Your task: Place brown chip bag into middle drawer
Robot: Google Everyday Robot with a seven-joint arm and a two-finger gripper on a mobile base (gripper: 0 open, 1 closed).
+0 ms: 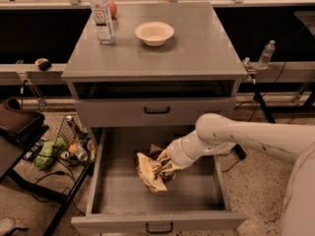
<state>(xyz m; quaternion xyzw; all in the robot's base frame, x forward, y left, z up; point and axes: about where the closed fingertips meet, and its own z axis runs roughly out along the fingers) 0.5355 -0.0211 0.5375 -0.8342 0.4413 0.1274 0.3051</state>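
Note:
The middle drawer [193,192] is pulled wide open at the bottom of the camera view, its grey floor showing. The brown chip bag [150,171], crinkled dark brown and tan, is inside it, left of centre, low over or on the floor. My gripper [163,162] reaches in from the right on a white arm and is opening at the bag's upper right edge. The fingers are mostly hidden by the bag and the wrist.
The grey drawer front [156,110] above is closed. On the cabinet top stand a water bottle [101,16], a white bowl [154,32] and a small red thing [113,8]. A wire basket of cans [74,142] sits on the floor and a dark bag [19,123] on a black stand at left.

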